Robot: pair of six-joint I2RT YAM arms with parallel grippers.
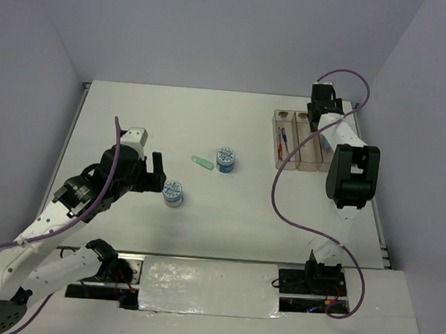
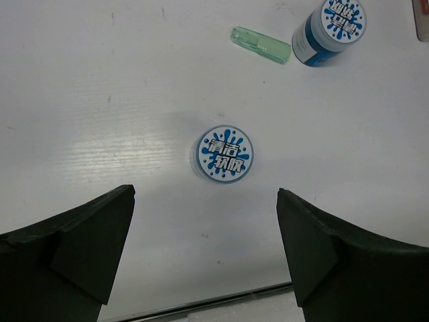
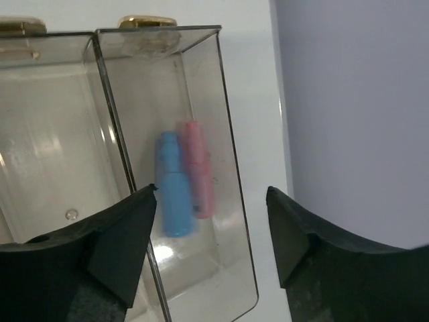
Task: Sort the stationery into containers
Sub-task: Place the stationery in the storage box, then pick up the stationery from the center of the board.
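The left pincer (image 2: pixel 204 198) hangs released, jaws spread wide, above the white table (image 2: pixel 100 100), with the round blue-white patterned jar standing upright just ahead, centred between them, far nearer this arm than the right pincer (image 3: pixel 211 194), which hovers released over the clear plastic tray (image 3: pixel 194 74).

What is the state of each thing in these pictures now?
left pincer: open, empty, over the near jar.
right pincer: open, empty, over the tray's right compartment.
near jar: on the table, label up.
far jar: on the table, label up.
green marker: flat on the table, beside the far jar.
blue marker: lying in the right compartment.
pink marker: lying beside it there.
pens: in the left compartment.
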